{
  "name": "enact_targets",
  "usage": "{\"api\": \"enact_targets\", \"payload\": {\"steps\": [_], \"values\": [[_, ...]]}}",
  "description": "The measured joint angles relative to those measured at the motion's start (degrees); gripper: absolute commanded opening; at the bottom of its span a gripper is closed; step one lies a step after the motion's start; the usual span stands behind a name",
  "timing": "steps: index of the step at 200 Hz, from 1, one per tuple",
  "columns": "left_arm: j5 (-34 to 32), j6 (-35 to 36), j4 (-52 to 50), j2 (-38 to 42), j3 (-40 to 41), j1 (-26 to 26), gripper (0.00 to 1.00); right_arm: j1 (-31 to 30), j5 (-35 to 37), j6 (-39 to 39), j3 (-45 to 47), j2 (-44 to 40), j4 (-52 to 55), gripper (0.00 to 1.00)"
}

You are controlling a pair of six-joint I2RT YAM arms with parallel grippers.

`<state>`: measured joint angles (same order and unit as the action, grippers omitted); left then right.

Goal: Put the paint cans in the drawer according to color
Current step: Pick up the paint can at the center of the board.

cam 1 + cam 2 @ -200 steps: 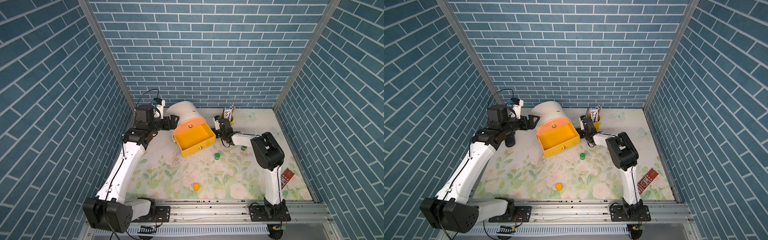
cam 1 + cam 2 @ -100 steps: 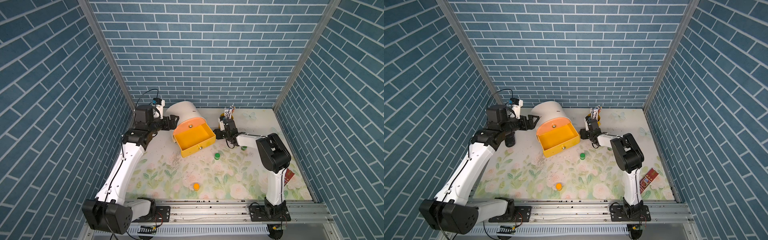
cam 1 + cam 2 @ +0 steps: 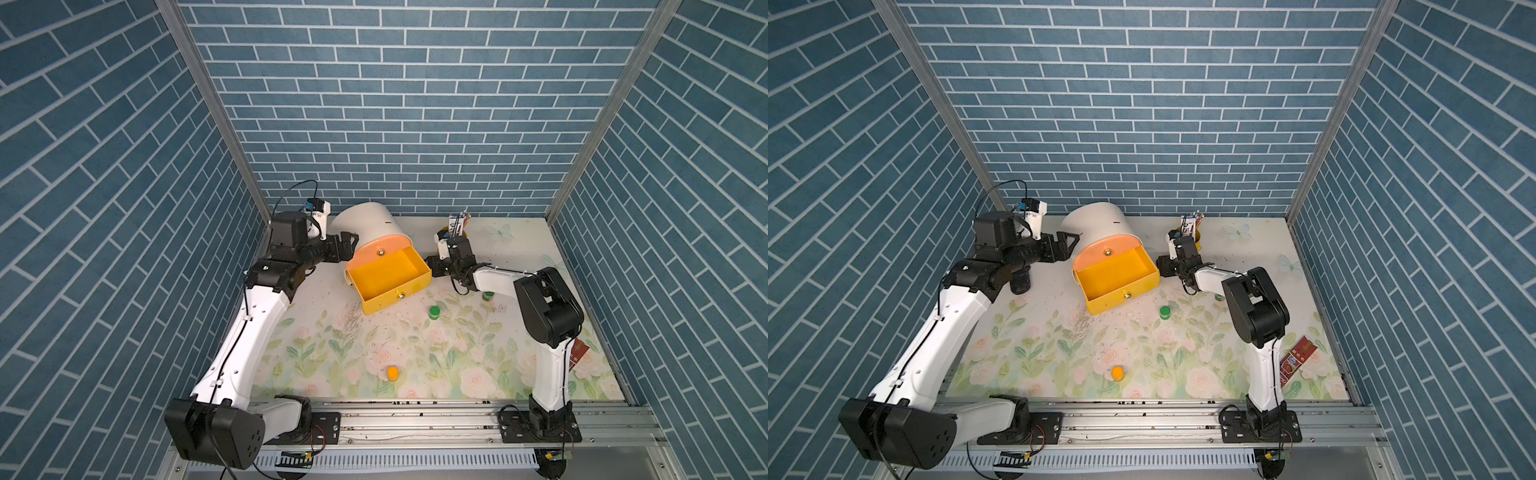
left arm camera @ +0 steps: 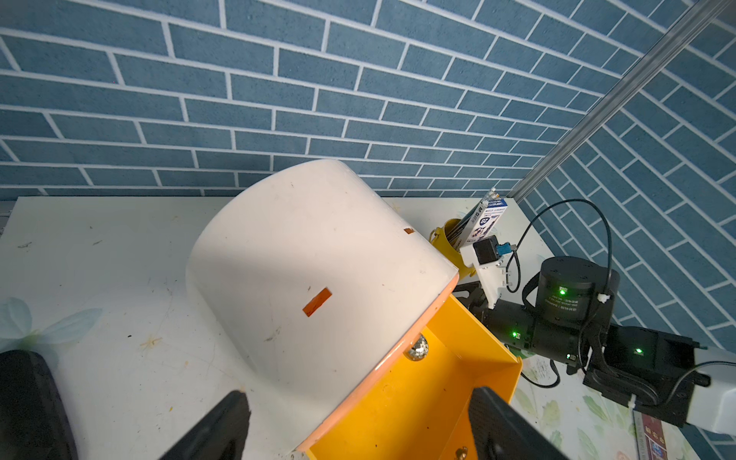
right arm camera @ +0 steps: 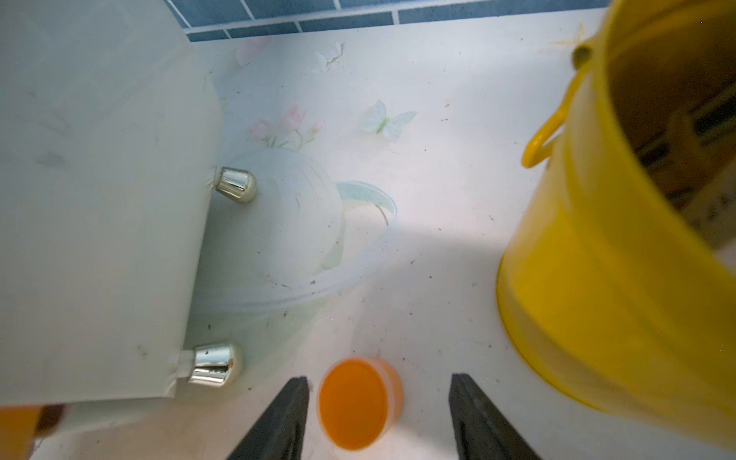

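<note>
The cream arch-topped cabinet stands near the back of the floral-printed counter. Its yellow drawer stands open below the shut peach drawer front. The left hand sits just beside the cabinet's side with its fingers spread wide; I cannot tell whether they touch it.

The right hand is low between the cabinet and a yellow metal bucket. Its fingers are parted around a tiny orange-lidded jar on the counter, and a gap shows on each side, so nothing is gripped.

A green-lidded jar stands just off the open drawer's corner. A second green-lidded jar is partly behind the right arm. A second orange-lidded jar sits near the front rail, well apart from the rest.
</note>
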<state>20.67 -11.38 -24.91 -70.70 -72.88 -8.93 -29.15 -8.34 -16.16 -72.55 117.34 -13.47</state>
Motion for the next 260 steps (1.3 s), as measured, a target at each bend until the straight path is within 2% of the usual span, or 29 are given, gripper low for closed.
{"api": "enact_targets", "payload": {"steps": [71, 164, 209, 260], "values": [[0.0, 0.0, 0.1, 0.1, 0.6, 0.0, 0.91, -0.7, 1.0, 1.8, -2.0, 4.3, 0.7, 0.59], [0.1, 0.0, 0.1, 0.1, 0.6, 0.0, 0.91, -0.7, 3.6, 3.2, -1.6, 4.2, 1.5, 0.37], [0.1, 0.0, 0.1, 0.7, 0.6, 0.0, 0.91, -0.7, 5.1, 3.8, 3.4, -1.5, 3.1, 0.3], [0.0, 0.1, -0.5, 1.4, 0.6, 0.0, 0.91, -0.7, 7.9, 4.7, 8.7, -15.1, 7.5, 0.27]]}}
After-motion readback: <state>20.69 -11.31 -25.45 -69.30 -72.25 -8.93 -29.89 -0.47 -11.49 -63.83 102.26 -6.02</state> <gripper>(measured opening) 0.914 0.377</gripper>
